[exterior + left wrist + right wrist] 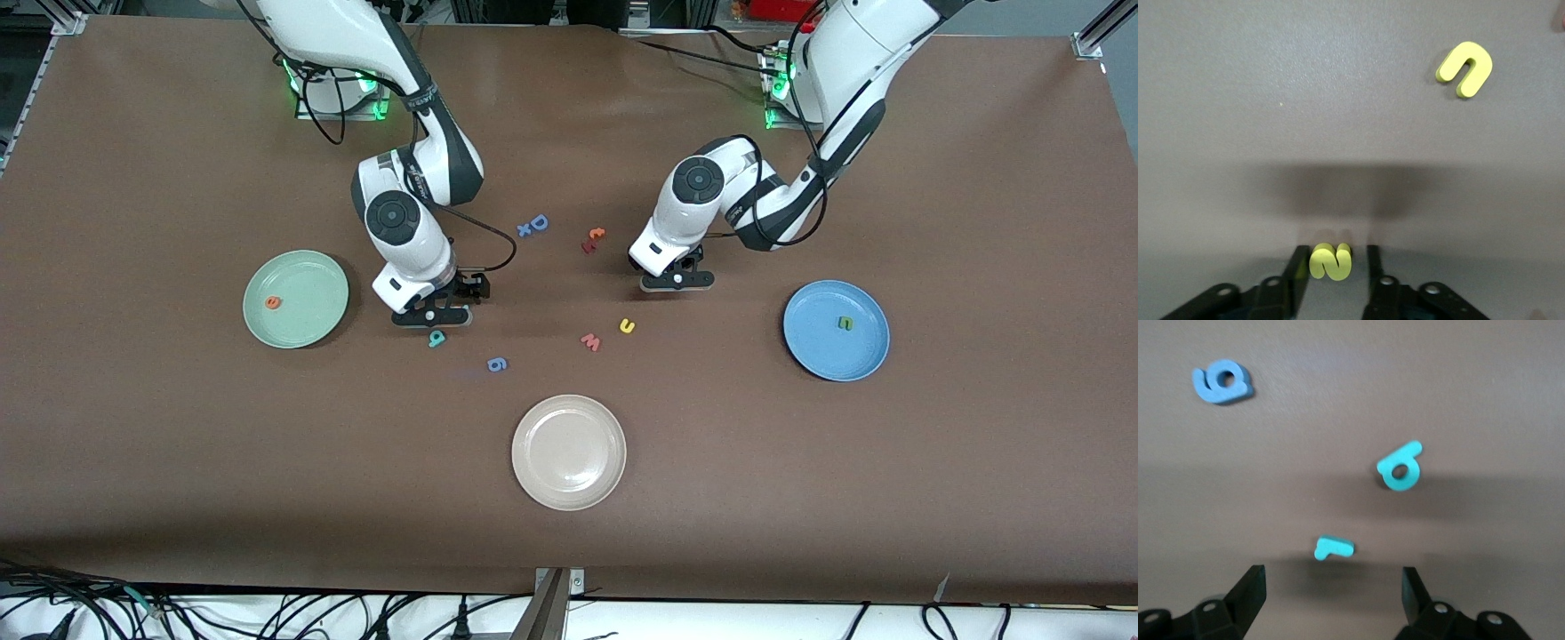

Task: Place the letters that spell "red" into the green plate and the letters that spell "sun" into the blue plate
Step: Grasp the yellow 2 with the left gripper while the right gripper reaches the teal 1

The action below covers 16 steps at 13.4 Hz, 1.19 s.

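A yellow "s" (1331, 261) lies on the table between the fingers of my left gripper (1336, 252). One finger touches it and the other stands a small gap off. The yellow "u" (1465, 68) lies close by (627, 326). My right gripper (1333, 577) hangs open low over the thin teal "r" (1335, 548), with the teal "d" (1400, 468) just past it. In the front view both held-over letters are hidden under the hands (677, 283) (433, 313). The green plate (311, 284) holds the orange "e" (273, 302). The blue plate (818, 347) holds the green "n" (845, 324).
A blue "g" (497, 364) and a pinkish "w" (590, 341) lie nearer the camera than the grippers. A blue "D" (536, 224) and small orange-red letters (594, 238) lie between the arms. The beige plate (569, 452) sits nearest the camera.
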Tool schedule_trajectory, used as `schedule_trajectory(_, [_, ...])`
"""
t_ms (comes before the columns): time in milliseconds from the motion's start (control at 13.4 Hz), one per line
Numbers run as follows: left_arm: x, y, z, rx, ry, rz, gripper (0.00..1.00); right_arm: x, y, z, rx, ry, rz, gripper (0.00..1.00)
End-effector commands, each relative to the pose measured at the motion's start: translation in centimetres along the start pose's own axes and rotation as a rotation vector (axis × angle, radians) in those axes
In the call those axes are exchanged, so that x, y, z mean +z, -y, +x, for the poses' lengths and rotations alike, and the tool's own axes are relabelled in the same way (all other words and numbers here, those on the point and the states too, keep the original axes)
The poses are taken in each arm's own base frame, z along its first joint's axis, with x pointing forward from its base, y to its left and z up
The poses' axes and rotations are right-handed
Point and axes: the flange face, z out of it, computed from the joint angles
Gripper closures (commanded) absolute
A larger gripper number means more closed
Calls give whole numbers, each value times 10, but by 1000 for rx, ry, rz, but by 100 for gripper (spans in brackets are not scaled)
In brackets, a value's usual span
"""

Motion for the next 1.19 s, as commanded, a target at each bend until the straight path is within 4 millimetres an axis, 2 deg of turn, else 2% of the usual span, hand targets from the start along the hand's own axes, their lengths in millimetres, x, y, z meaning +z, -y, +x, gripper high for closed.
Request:
schedule_trajectory(0, [5, -1, -7, -7, -24, 14, 68, 11, -3, 0, -26, -12, 4, 9])
schedule_trajectory(75, [5, -1, -7, -1, -29, 16, 70, 12, -3, -1, -31, -9, 2, 9])
schedule_trajectory(224, [5, -1, -8, -7, -29, 17, 74, 33, -8, -3, -40, 13, -18, 9])
schedule_trajectory(373, [5, -1, -8, -7, -29, 17, 74, 35, -5, -2, -27, -7, -14, 9])
schedule_trajectory(523, [5, 1, -6, -11, -29, 19, 80, 34, -5, -2, -29, -8, -13, 24])
schedule_trajectory(597, [5, 0, -7, -9, -29, 19, 80, 34, -4, -1, -26, -9, -12, 25])
schedule_trajectory(672, [5, 1, -6, -10, -28, 25, 80, 33, -4, -1, -26, -11, -11, 30])
schedule_trajectory(821, [-4, 8, 7, -19, -33, 49, 80, 34, -4, -1, -19, -8, -6, 38])
schedule_trajectory(896, [-14, 13, 19, -36, -37, 81, 80, 33, -4, -1, -20, -10, -5, 42])
schedule_trajectory(1120, [-38, 35, 56, -7, 45, 153, 80, 34, 6, -5, -18, -10, 16, 42])
